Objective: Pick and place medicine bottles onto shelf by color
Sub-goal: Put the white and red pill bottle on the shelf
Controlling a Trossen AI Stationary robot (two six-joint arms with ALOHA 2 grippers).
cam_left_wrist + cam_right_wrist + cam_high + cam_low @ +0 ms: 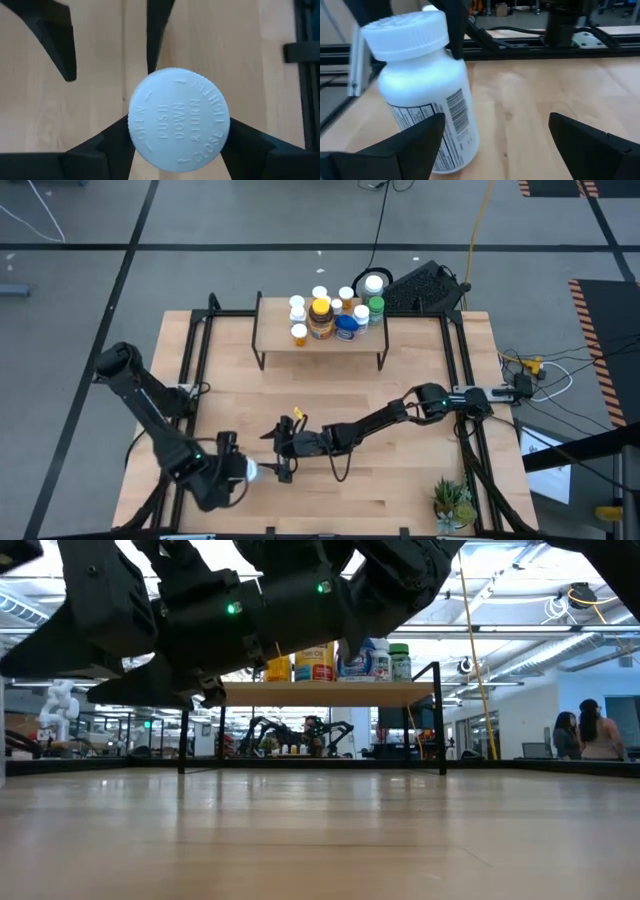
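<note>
The left pincer (179, 137) grips a white bottle (179, 120) beside the spread right pincer (495, 137); a handover fumble could drop it.

The white bottle (179, 120) shows only its cap in the left wrist view and is partly covered by a finger in the right wrist view, its label print unreadable, while rear bottles (333, 312) on the shelf (320, 343) are partly hidden
</note>
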